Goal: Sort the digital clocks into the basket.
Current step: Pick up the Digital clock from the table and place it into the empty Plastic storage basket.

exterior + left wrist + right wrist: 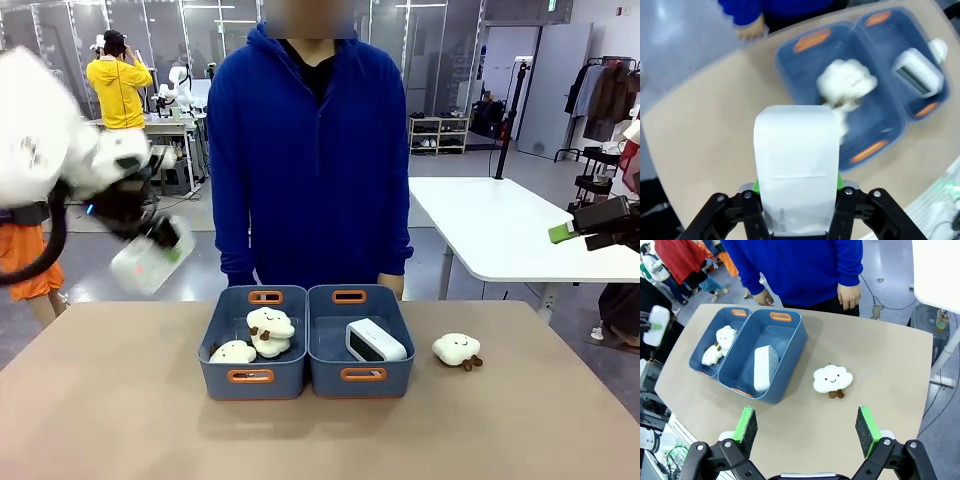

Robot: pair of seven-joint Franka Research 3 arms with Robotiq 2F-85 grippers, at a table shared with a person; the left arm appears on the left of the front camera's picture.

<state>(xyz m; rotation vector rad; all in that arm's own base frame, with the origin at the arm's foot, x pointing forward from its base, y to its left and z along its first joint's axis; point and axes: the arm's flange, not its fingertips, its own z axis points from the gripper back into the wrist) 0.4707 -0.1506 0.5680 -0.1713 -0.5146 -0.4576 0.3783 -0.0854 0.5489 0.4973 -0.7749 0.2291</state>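
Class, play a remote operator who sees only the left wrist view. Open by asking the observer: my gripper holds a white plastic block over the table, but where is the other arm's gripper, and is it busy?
Observer: The right gripper hangs open and empty, high above the beige table.
Operator: Is any toy outside the tubs?
Observer: Yes, a cream cloud-shaped plush toy lies on the table, beside the blue-grey plastic tub that holds a white digital clock.
Operator: How high am I?
Observer: In the front view, your left gripper is shut on the white rounded block, well above the table and left of both tubs.
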